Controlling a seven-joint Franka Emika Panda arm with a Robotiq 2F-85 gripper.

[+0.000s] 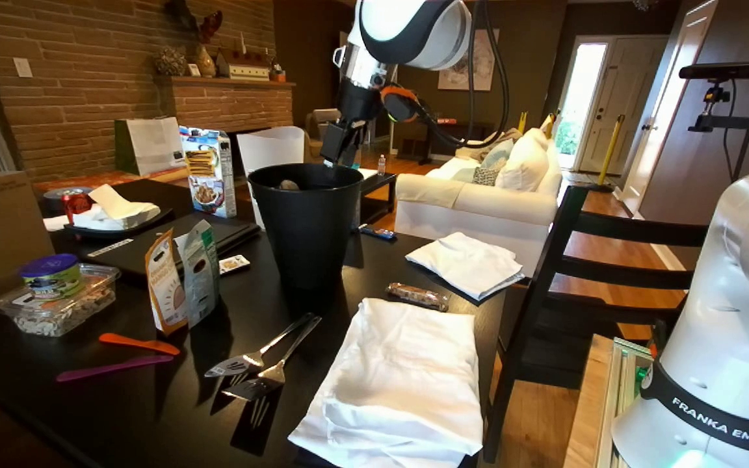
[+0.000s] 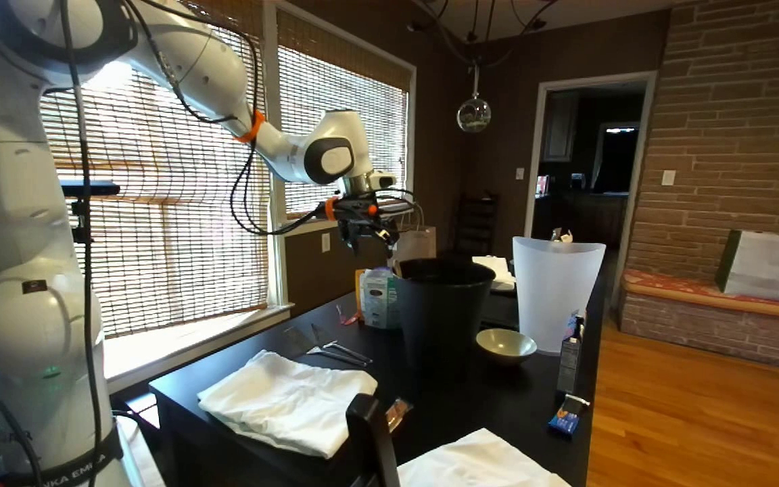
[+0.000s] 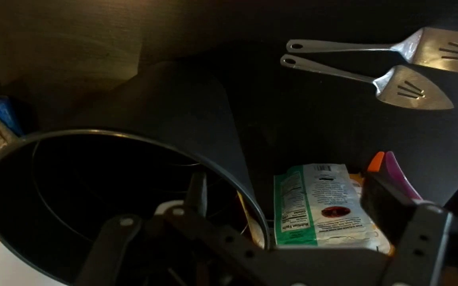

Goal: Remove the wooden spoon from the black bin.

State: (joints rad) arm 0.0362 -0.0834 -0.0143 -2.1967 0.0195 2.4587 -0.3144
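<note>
The tall black bin (image 1: 309,234) stands upright on the dark table in both exterior views (image 2: 438,318). Its open mouth and rim (image 3: 105,133) fill the left of the wrist view. The wooden spoon (image 3: 256,231) leans inside the bin against the rim, seen as a narrow tan strip in the wrist view. Its brown tip (image 1: 289,186) just shows above the rim in an exterior view. My gripper (image 3: 290,188) is open and empty, its fingers wide apart. It hangs above the bin in one exterior view, and up and to the left of its rim in the other. The spoon's lower part is hidden.
Two standing pouches (image 1: 183,283) are beside the bin. Metal servers (image 1: 261,364), orange and purple knives (image 1: 140,342) and a folded white cloth (image 1: 400,383) lie nearby. A pale bowl (image 2: 506,345) and a white bin (image 2: 555,291) stand on the far side.
</note>
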